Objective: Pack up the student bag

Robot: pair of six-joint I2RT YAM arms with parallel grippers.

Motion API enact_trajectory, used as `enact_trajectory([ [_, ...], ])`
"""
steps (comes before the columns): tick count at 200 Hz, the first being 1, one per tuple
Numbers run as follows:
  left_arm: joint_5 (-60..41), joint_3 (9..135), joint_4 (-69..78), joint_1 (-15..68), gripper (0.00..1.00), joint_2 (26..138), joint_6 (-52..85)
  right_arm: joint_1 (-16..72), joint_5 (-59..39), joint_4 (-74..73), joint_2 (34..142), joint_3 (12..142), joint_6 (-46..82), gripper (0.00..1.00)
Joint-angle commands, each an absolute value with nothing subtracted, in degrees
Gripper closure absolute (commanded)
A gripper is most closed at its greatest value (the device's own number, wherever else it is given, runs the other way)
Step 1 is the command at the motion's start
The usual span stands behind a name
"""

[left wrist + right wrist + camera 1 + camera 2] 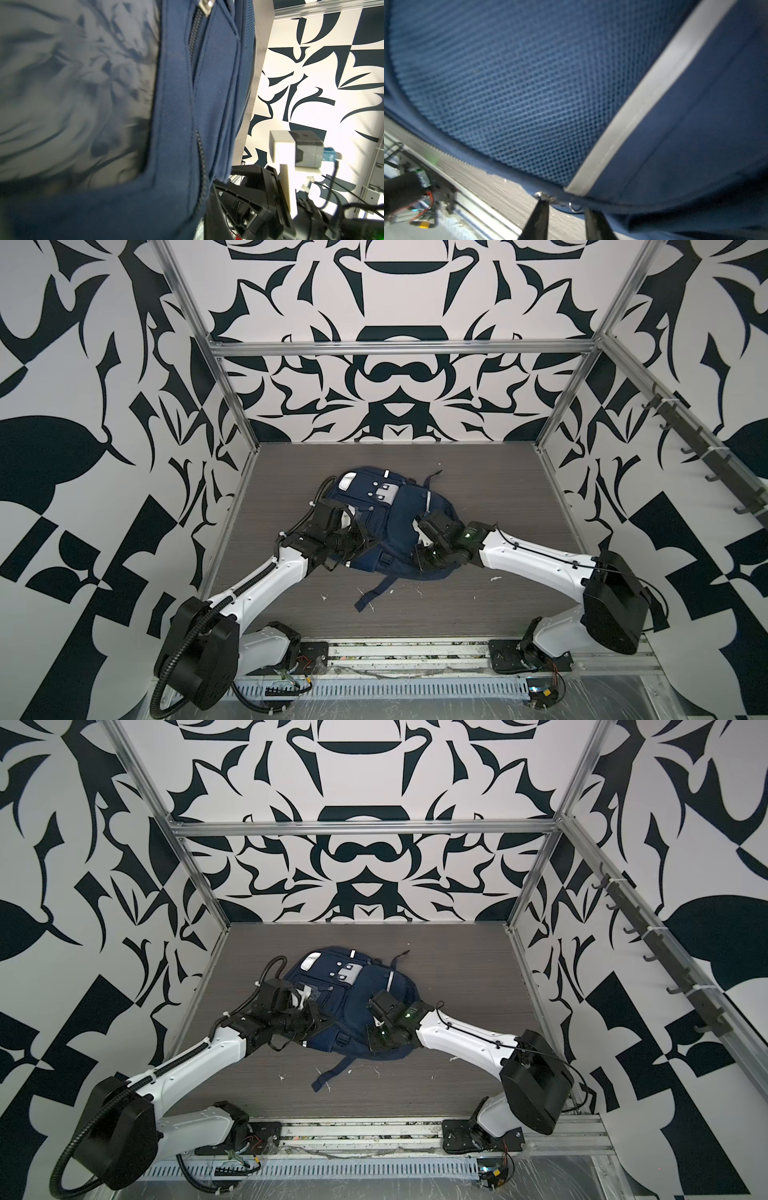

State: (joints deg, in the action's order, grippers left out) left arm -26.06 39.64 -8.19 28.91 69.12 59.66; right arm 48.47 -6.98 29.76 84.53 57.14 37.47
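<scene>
On the table [498,497] lies the student bag [395,522], left gripper [363,540] closed at its edge, right gripper [563,204] parted astride a zip pull [574,207]; unzipping stage, I'd judge, needing a firm pinch next.

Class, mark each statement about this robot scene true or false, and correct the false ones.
1. The student bag lies on the table. True.
2. The bag is red. False: it is navy blue.
3. The left gripper and the right gripper are both at the bag. True.
4. A pencil pouch lies beside the bag. False: no pouch is in view.
5. A strap trails off the bag onto the table. True.
</scene>
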Motion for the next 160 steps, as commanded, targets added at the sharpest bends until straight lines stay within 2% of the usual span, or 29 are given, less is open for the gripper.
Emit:
enact_trajectory([
  [1,-31.46,42.54,-4.83,30.54,1.0,68.16,58.33,48.95,-2.12,27.24,83.92,61.55,37.83,0.81],
  [48,-31.46,43.33,-4.48,31.2,1.0,69.85,58.42,50.7,-2.03,26.02,86.16,61.78,37.3,0.84],
  [81,-31.45,43.46,-4.48,31.29,1.0,70.14,58.25,51.29,0.27,28.66,86.21,61.96,36.37,0.89],
  [107,-31.38,43.63,-5.08,31.29,1.0,70.05,58.08,51.29,3.0,31.2,84.71,62.3,36.26,1.0],
  [160,-31.33,43.63,-4.94,31.2,1.0,70.22,58.07,51.25,4.13,33.53,82.61,61.2,36.06,1.0],
])
